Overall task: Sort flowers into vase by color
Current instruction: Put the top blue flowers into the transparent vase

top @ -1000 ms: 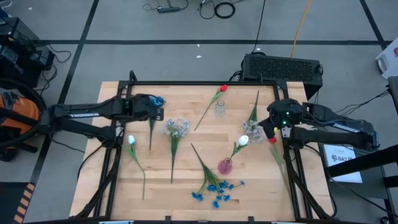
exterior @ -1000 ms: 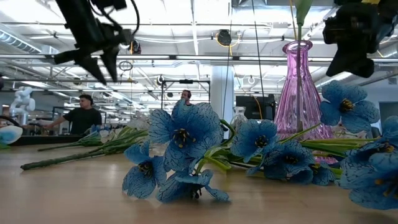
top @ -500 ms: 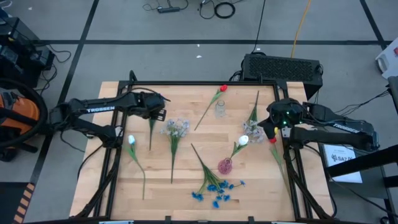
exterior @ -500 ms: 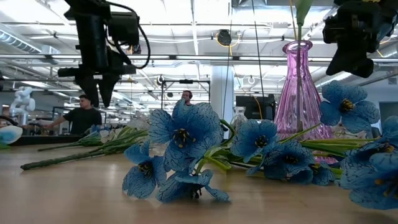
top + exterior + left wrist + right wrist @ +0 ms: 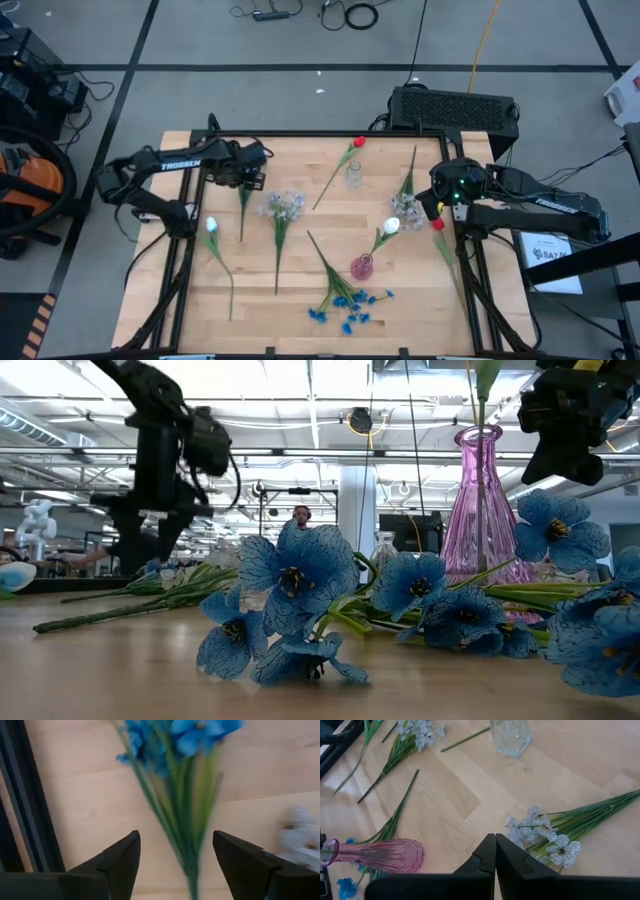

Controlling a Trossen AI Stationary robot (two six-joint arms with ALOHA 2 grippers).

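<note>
Open lab hall, ceiling trusses (image 5: 300,455)

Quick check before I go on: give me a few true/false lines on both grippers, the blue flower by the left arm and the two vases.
1. The left gripper is open above a blue flower. True.
2. The right gripper is open. False: its fingers are shut.
3. The pink vase holds a stem. True.
4. The clear vase lies tipped over. False: it stands upright.
5. The left gripper grips the blue flower. False: the stem lies between open fingers, not gripped.
</note>
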